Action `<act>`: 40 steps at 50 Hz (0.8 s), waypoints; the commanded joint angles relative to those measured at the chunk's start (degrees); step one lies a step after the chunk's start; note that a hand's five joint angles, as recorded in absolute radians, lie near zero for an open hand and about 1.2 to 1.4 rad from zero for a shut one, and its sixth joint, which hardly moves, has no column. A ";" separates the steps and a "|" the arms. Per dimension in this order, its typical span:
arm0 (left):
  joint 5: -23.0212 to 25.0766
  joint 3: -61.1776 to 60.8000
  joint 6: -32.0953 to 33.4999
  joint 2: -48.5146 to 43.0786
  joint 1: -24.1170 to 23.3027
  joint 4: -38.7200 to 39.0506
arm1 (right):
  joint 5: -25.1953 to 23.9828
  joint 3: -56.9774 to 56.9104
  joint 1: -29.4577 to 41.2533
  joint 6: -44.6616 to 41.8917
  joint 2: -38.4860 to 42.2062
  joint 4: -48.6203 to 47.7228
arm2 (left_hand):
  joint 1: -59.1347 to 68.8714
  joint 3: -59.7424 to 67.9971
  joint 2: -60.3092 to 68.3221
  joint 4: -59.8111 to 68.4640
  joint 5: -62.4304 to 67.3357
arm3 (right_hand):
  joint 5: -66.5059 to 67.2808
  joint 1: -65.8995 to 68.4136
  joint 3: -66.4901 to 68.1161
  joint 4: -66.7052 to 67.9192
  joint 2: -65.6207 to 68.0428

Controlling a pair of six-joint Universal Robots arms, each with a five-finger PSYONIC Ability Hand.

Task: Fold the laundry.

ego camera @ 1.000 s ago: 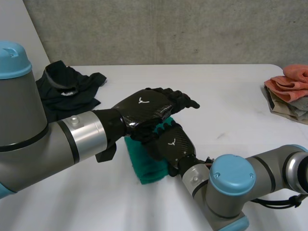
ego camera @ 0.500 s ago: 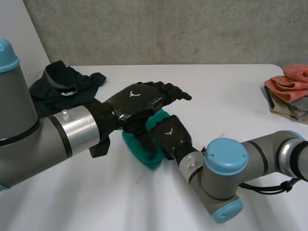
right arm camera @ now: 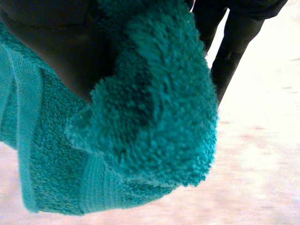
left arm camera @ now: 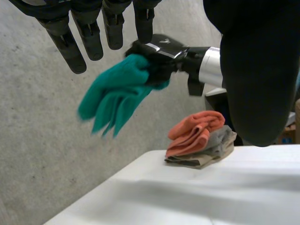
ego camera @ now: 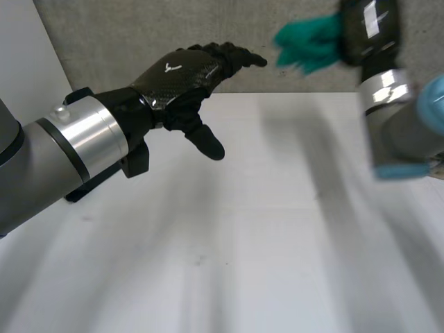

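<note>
Over on the left, the left hand (ego camera: pixel 182 73) hovered clear above the bench (ego camera: pixel 243 222), fingers straight and relaxed, thumb dropped, holding nothing. Just off its fingertips, to its right, hung the teal towel (ego camera: pixel 307 43). It was bunched rather than spread, well off the bench, with its loose end trailing out of the grip toward the left hand. The right hand (ego camera: pixel 368 24) had it, fingers (right arm camera: pixel 227 51) curled round the thick wad. Below and beyond the towel, in the left wrist view, the stack (left arm camera: pixel 199 140) of folded orange and grey pieces sat at the bench's end. My read: the right hand was far the nearer to that stack, so setting the towel down there looked like its job, with the left hand merely standing by.
</note>
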 commanded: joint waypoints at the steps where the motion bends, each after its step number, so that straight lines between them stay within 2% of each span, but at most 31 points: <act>1: -0.38 -1.13 -0.61 -0.39 -0.91 1.59 | -9.62 -11.20 -17.36 8.54 5.23 -0.11 | -0.84 -2.14 -1.95 -1.83 -2.84 | 16.14 21.92 13.51 11.36 14.15; 5: -0.38 -2.27 -0.53 -1.26 -1.61 1.85 | -16.65 -18.58 -27.18 13.37 14.26 0.15 | -0.84 -2.14 -1.95 -1.83 -2.84 | 16.14 21.92 13.51 11.36 14.15; 8: -0.56 -3.15 -0.53 -1.79 -1.96 2.20 | -19.82 -20.62 -30.90 14.61 18.67 0.32 | -0.84 -2.14 -1.95 -1.83 -2.84 | 16.14 21.92 13.51 11.36 14.15; 9: -0.56 -3.76 -0.53 -2.23 -2.14 2.46 | -22.44 -21.49 -33.08 14.79 21.56 0.24 | -0.84 -2.14 -1.95 -1.83 -2.84 | 16.14 21.92 13.51 11.36 14.15; 12: -0.73 -4.65 -0.44 -2.76 -2.40 3.08 | -27.28 -22.20 -36.00 14.62 26.06 0.15 | -0.84 -2.14 -1.95 -1.83 -2.84 | 16.14 21.92 13.51 11.36 14.15; 13: -0.73 -5.26 -0.44 -3.11 -2.49 3.52 | -30.87 -22.29 -37.75 14.53 28.60 0.15 | -0.84 -2.14 -1.95 -1.83 -2.84 | 16.14 21.92 13.51 11.36 14.15; 16: -0.73 -5.97 -0.35 -3.64 -2.75 4.14 | -36.34 -21.85 -39.60 14.09 31.86 0.24 | -0.84 -2.14 -1.95 -1.83 -2.84 | 16.14 21.92 13.51 11.36 14.15; 17: -0.73 -6.49 -0.35 -3.99 -2.84 4.49 | -39.57 -21.07 -40.65 13.48 33.35 0.24 | -0.84 -2.14 -1.95 -1.83 -2.84 | 16.14 21.92 13.51 11.36 14.15; 20: -0.73 -6.85 -0.26 -4.26 -3.11 4.84 | -43.11 -20.01 -41.45 11.81 34.33 -0.03 | -0.84 -2.14 -1.95 -1.83 -2.84 | 16.14 21.92 13.51 11.36 14.15; 25: -0.65 -6.50 0.09 -4.34 -3.63 4.84 | -41.72 -18.08 -41.90 10.74 33.02 -0.11 | -0.84 -2.14 -1.95 -1.83 -2.84 | 16.14 21.92 13.51 11.36 14.15; 26: -0.65 -6.23 0.18 -4.26 -3.63 4.84 | -41.37 -17.81 -41.81 11.01 32.49 -0.11 | -0.84 -2.14 -1.95 -1.83 -2.84 | 1.96 7.74 -0.67 -2.82 -0.03; 28: -0.65 -5.71 0.18 -4.08 -3.90 4.75 | -40.05 -17.11 -41.63 11.54 31.26 -0.20 | -0.84 -2.14 -1.95 -1.83 -2.84 | -44.37 -38.59 -47.00 -49.15 -46.36; 29: -0.65 -5.44 0.18 -3.99 -3.98 4.67 | -38.48 -15.97 -41.54 12.24 29.78 -0.46 | -0.84 -2.14 -1.95 -1.83 -2.84 | -53.86 -48.08 -56.49 -58.64 -55.85; 36: -1.17 -4.21 0.09 -2.68 -4.95 3.35 | -34.34 -7.81 -41.54 16.36 19.16 0.49 | -0.84 -2.14 -1.95 -1.83 -2.84 | -53.86 -48.08 -56.49 -58.64 -55.85; 40: -1.52 -4.56 -0.09 -1.45 -5.39 3.35 | -34.77 -2.19 -42.77 18.48 11.95 4.53 | -0.84 -2.14 -1.95 -1.83 -2.84 | -53.86 -48.08 -56.49 -58.64 -55.85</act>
